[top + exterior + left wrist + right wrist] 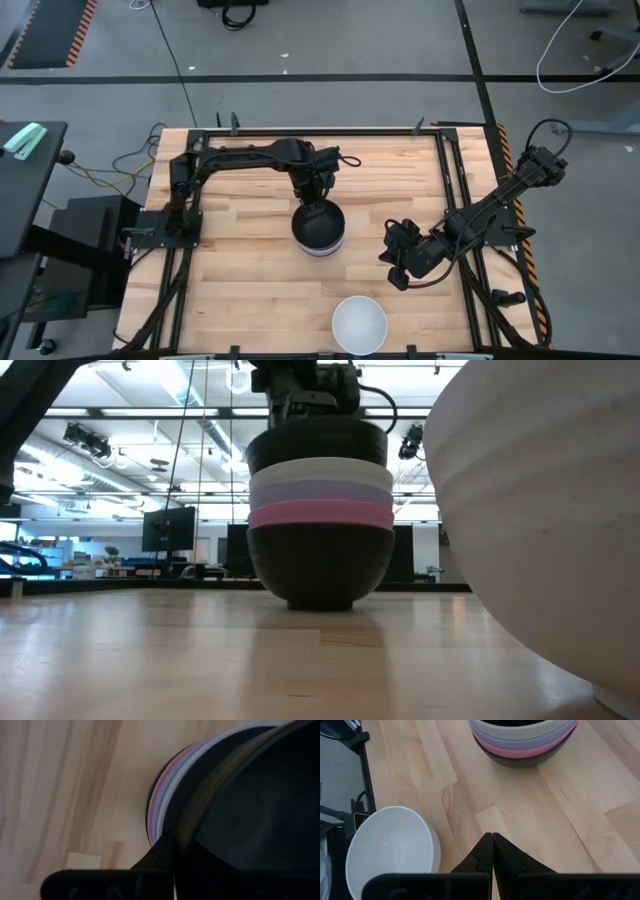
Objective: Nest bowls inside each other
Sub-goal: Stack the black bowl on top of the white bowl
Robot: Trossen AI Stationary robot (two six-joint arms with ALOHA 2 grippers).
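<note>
Five stacked bowls (320, 520) are resolved in the low view, upright. Left gripper (318, 205) is clamped on the top black bowl (318, 226); right gripper (492, 851) is closed, empty, near a white bowl (359, 324).

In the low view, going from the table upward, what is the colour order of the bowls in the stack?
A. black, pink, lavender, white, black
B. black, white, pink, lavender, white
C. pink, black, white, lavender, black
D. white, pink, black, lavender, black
A: in the stack a black bowl sits on the table, then pink, lavender, white, and a black bowl on top under the left gripper.
</note>
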